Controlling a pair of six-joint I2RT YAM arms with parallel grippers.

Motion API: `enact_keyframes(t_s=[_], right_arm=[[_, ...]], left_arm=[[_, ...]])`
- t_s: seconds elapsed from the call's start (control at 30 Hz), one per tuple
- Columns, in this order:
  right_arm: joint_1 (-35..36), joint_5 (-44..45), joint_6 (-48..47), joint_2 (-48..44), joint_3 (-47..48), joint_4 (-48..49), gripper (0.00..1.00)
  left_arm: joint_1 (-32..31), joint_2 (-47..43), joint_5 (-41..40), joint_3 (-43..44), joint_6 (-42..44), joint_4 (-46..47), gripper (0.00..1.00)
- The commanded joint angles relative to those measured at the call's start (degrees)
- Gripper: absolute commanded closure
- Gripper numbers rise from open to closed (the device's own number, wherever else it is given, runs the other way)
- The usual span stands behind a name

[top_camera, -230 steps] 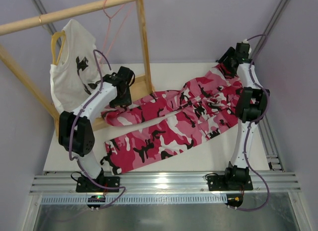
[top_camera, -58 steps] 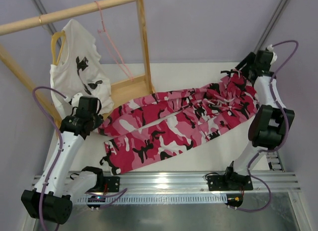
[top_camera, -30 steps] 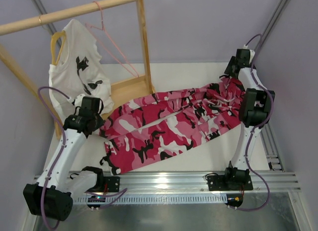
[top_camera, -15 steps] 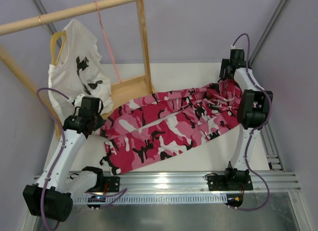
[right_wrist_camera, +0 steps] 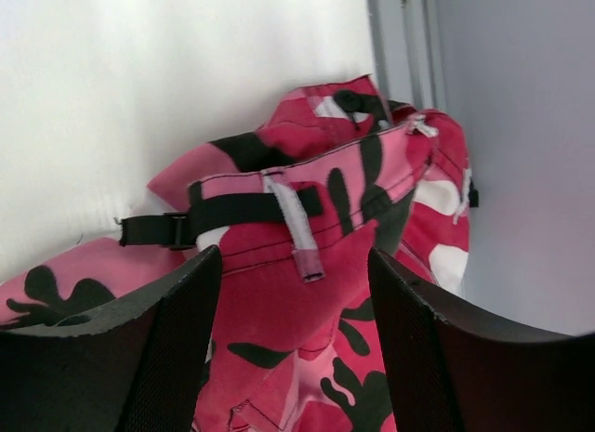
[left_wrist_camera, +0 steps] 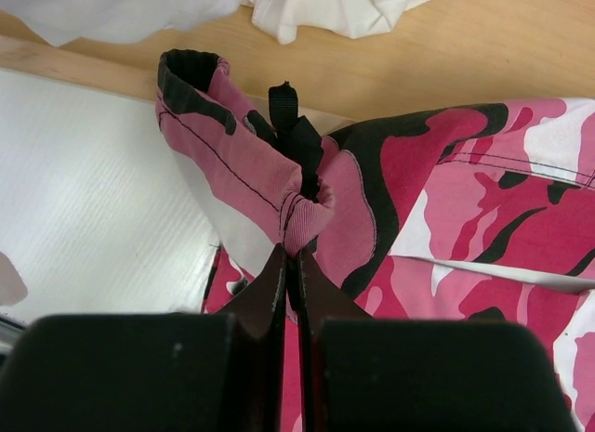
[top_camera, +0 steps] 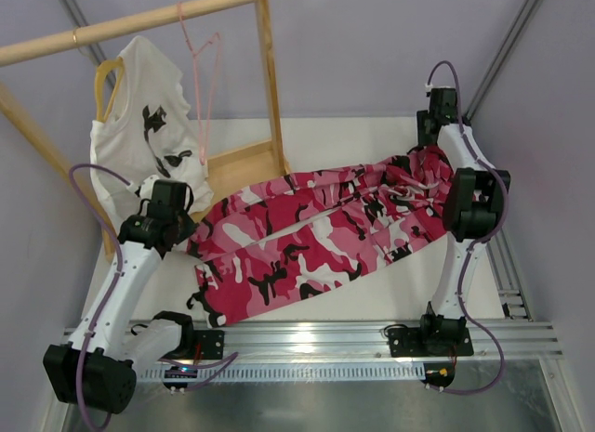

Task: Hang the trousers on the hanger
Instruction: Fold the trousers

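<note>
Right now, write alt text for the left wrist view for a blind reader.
The left gripper is shut on a hem fold of the pink, magenta, white and black camouflage cloth trousers, over a white table and wooden board.

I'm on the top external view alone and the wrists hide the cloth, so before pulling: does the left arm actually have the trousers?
Observer: Yes. In the left wrist view the left jaws are shut on a fold of the leg cuff of the trousers.
Operator: And the right side?
Observer: The right jaws stand open; the waistband lies in front of them, unclamped.
Operator: Anything that could snag there?
Observer: A black buckled strap runs across that waistband.
</note>
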Motion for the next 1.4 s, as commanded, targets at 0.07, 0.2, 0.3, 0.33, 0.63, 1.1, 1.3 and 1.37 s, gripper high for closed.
enact_keyframes(t_s=[0.07,0.2,0.3,0.33,0.63,1.1,1.3,1.37], right_arm=[[2.9,-2.8,-4.8,-1.2,-1.8,3.6,0.33],[3.5,0.1,-5.9,2.0,0.3,1.7,0.33],[3.7,3.2,-7.1,2.9,-0.2,2.0,0.36],[3.7,6.3,-8.2,3.2,-0.2,1.8,0.37],[3.8,14.8,-9.6,3.9,0.2,2.6,0.5],[-2.1,6.3,7.6,0.7,21.4,1.9,0.96],[-12.7,-12.1,27.6,-4.1,19.2,4.7,0.96],[-16.8,-20.2,33.4,-3.3,19.0,5.4,0.96]], left_arm=[[0.3,0.1,0.3,0.7,-0.2,3.0,1.0],[0.2,0.5,0.5,0.6,0.1,3.0,1.0],[0.3,0.3,-0.1,0.5,0.1,2.8,1.0],[0.3,0.1,-0.3,0.4,0.2,2.8,1.0],[0.3,1.1,-0.1,0.1,-0.1,3.7,0.99],[0.3,3.0,-14.5,17.2,5.2,-5.2,1.0],[0.4,0.5,-19.1,23.7,6.1,-7.6,1.0],[0.4,-0.8,-19.7,23.8,6.0,-8.0,1.0]])
